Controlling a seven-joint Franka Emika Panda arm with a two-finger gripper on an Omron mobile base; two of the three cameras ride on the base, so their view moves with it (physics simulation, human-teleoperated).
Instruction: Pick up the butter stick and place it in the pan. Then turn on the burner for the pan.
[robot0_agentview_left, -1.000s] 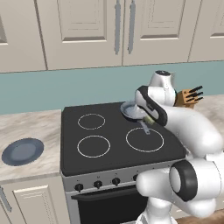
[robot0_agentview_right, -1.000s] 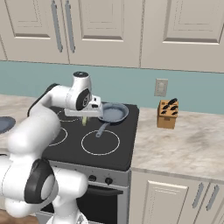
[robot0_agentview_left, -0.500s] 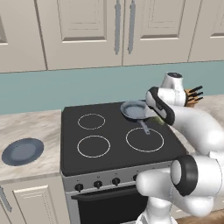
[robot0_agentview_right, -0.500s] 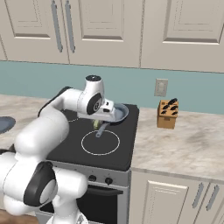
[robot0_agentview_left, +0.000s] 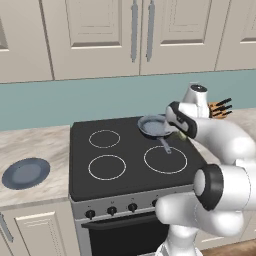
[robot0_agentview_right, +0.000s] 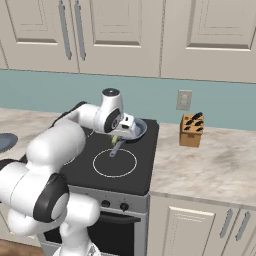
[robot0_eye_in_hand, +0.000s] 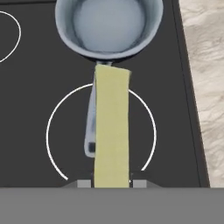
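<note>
Pale yellow and small, the rectangular butter stick (robot0_eye_in_hand: 112, 131) is clamped at its near end between the jaws of the white arm's two-finger gripper (robot0_eye_in_hand: 112, 183), held in the air above the handle of the round grey-blue metal pan (robot0_eye_in_hand: 109, 26). The pan sits at the black glass stovetop's (robot0_agentview_left: 125, 165) back right corner, bowl bare. I'd judge the stick light but soft and greasy; a hard squeeze would dent it, a loose one let it slide. Gripped across its narrow sides seems right; it overhangs far forward.
</note>
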